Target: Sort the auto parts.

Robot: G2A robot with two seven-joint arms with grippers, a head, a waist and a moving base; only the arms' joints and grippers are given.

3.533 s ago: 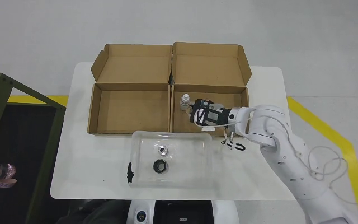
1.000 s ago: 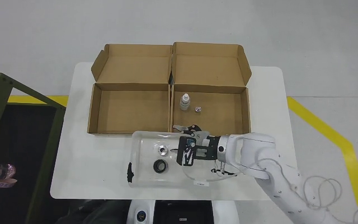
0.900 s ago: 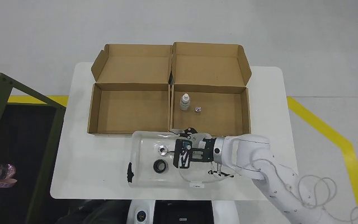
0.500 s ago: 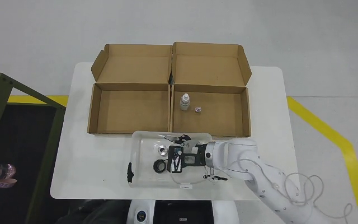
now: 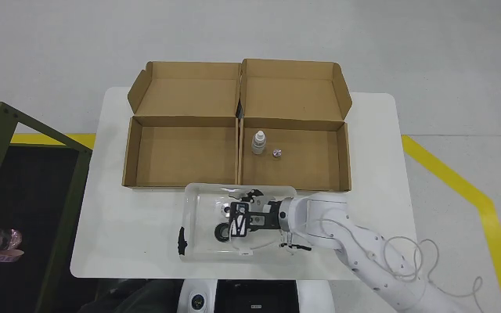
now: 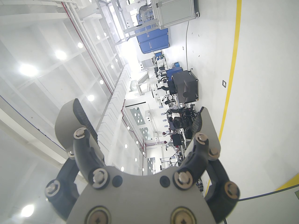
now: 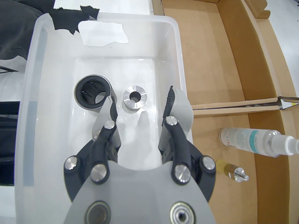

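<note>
A clear plastic bin (image 7: 30, 89) holds a black ring-shaped bearing (image 7: 92, 92) and a silver metal bushing (image 7: 135, 98), side by side on its floor. My right gripper (image 7: 142, 101) is open above the bin, its fingers on either side of the bushing and still short of it, with one finger close to the bearing. From above, the right gripper (image 5: 237, 221) is beside the bearing (image 5: 222, 232). My left gripper (image 6: 137, 117) is open and empty, pointing out into the room.
The right cardboard box (image 5: 313, 160) holds a white spray bottle (image 5: 258, 142) and a small metal fitting (image 5: 275, 152). The left cardboard box (image 5: 184, 156) has a bare floor. Black tape (image 7: 70, 17) sticks to the bin's rim.
My right gripper left the right box, where the small fitting now lies, crossed to the clear bin and moved across it up to the bushing and bearing.
</note>
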